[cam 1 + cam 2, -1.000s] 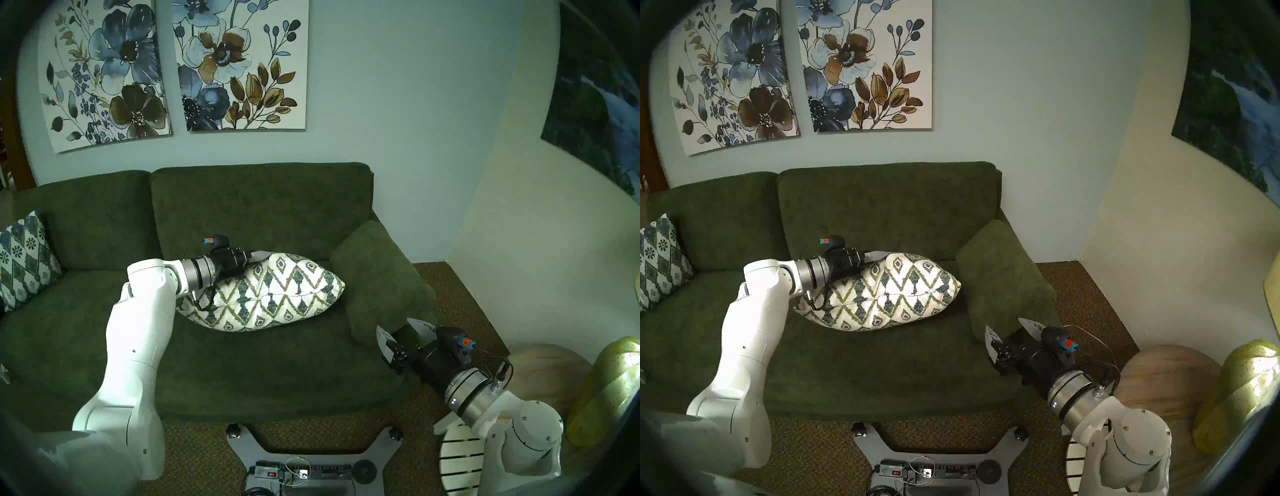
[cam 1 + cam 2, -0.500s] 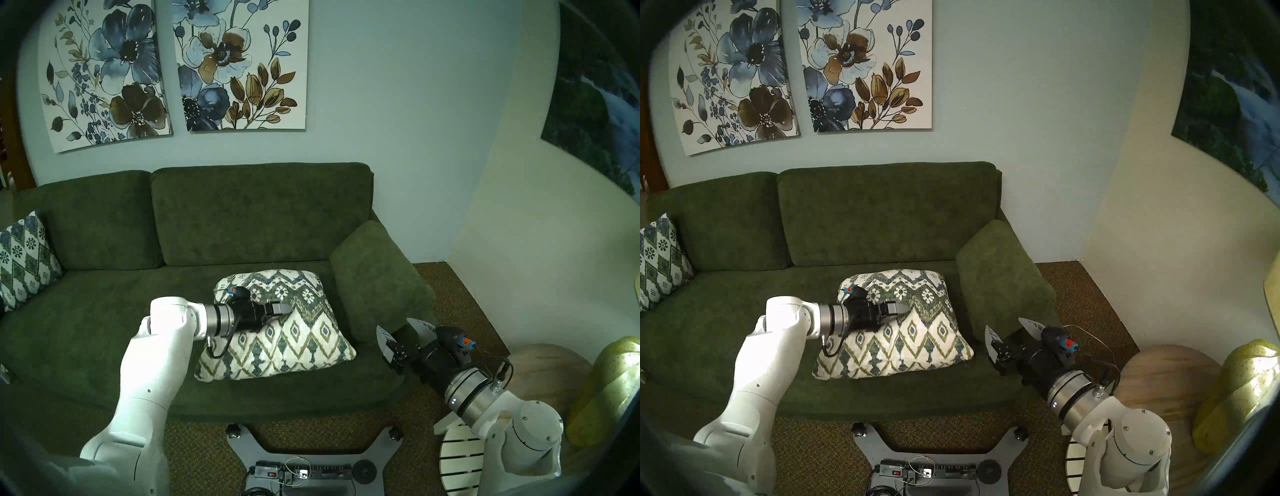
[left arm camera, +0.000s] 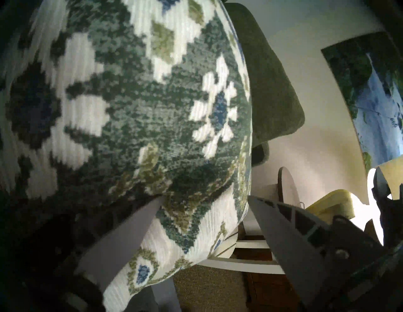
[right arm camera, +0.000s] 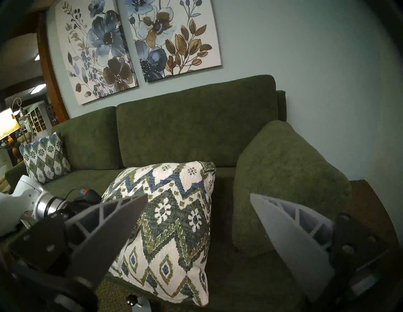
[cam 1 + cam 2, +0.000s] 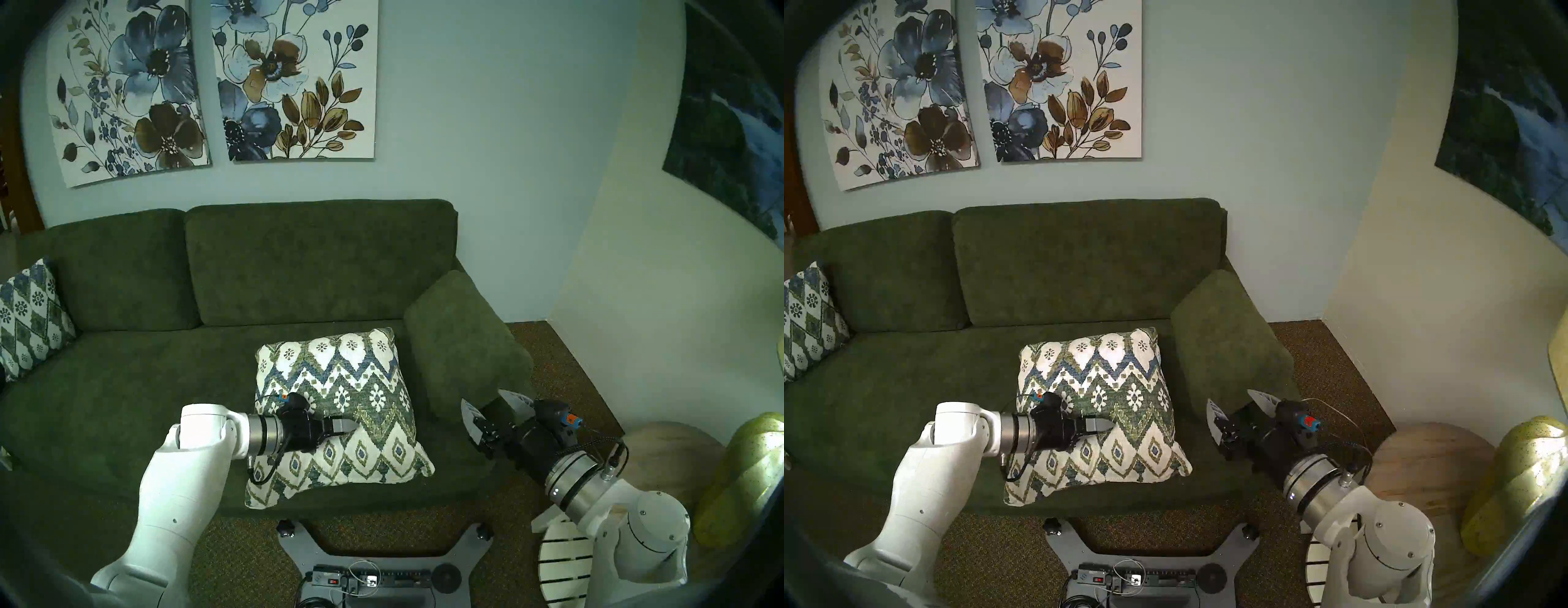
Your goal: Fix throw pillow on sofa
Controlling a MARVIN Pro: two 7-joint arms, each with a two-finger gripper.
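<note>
Throw pillow [image 5: 339, 407] lies flat on the sofa [image 5: 127, 382] seat, under the left gripper [image 5: 345, 424], overhanging the front edge (it may slide off). Left wrist view: one finger [image 3: 130, 228] presses fabric, jaws apart. Right gripper [image 4: 196, 220] hangs open beside it.

The cream zigzag-woven throw pillow [image 5: 339, 407] fills the right half of the dark green plush sofa's [image 5: 127, 382] seat, just beside the rounded green padded armrest [image 5: 462, 339], leaving only a narrow gap. The seat's left stretch lies open up to the bluer diamond-lattice pillow [image 5: 29, 314].
</note>
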